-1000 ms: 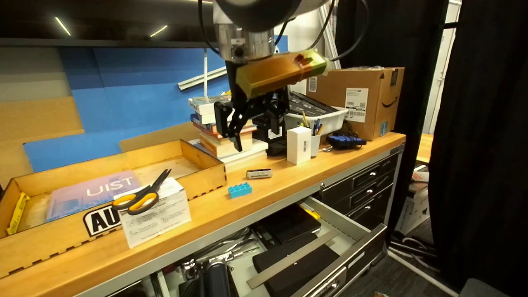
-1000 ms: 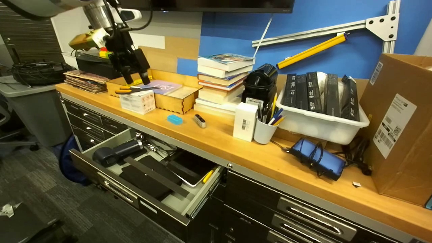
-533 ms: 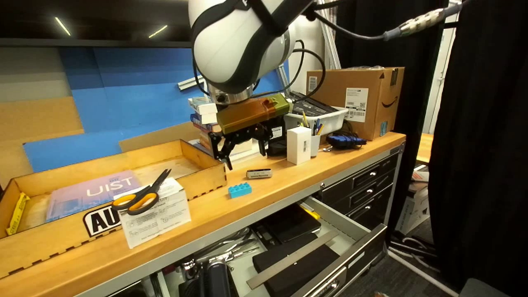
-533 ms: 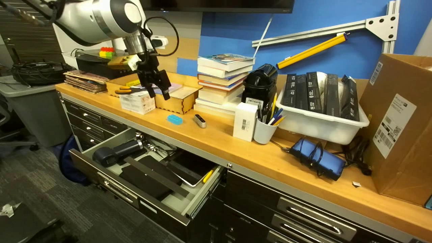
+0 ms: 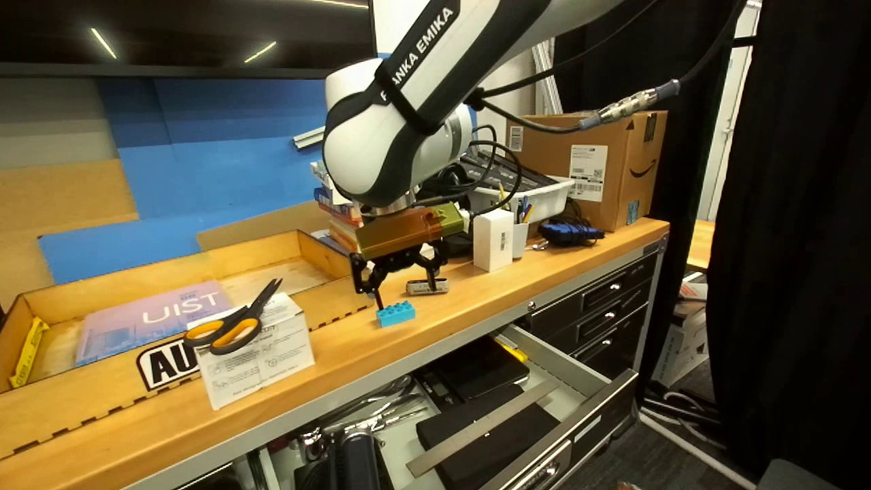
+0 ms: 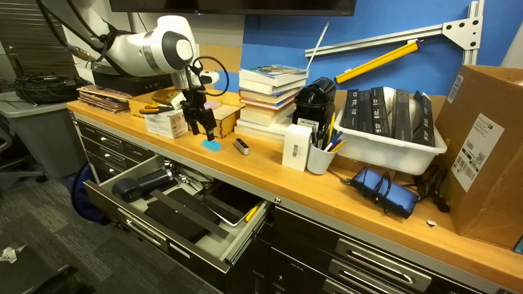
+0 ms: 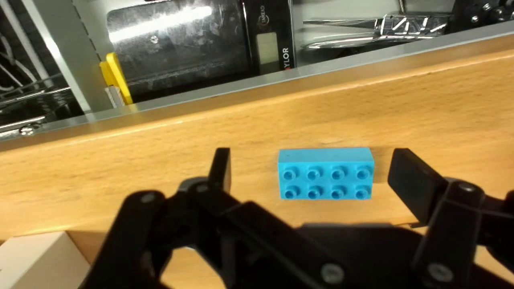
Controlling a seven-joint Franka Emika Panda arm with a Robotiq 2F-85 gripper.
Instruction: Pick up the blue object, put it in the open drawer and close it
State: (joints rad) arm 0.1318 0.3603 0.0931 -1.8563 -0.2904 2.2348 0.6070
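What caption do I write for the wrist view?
Open gripper frames a blue brick, an open drawer showing beyond.

The robot's arm [image 5: 371,146], white with glossy black trim and white lettering [image 5: 425,44] ending in "EMIKA," bears a black strap [image 5: 407,102] above the tool [image 5: 407,297]. Dark cables [image 5: 544,129], one with a silvery connector [image 5: 629,107], run higher than the tool. Just over the tool — itself black, jointed and dotted with round grey screw heads [image 7: 332,273] — is a shiny amber-and-green casing [image 5: 401,231].
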